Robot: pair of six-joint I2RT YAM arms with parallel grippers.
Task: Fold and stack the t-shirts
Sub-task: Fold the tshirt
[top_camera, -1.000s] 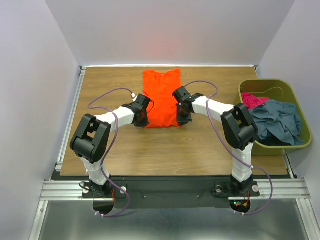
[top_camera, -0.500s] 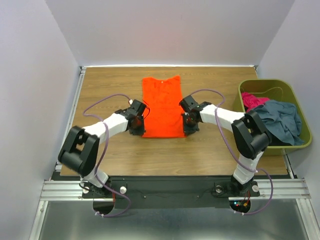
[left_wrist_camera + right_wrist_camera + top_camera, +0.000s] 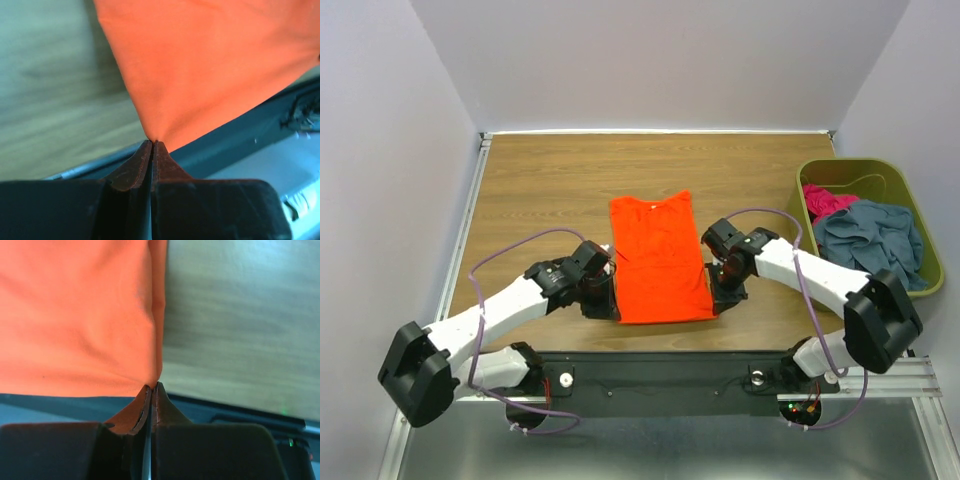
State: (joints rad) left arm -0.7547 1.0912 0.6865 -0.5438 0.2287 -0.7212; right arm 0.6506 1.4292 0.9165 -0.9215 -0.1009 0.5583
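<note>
The orange t-shirt lies on the wooden tabletop, its hem at the near edge. The left tool and right tool each pinch a hem corner. Well right, an olive tub holds the blue-grey t-shirt and pink t-shirt, seen only from above.

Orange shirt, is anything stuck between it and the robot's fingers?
No. Both grippers, left and right, pinch the bright orange cloth t-shirt directly at its near corners; nothing visible lies between.
</note>
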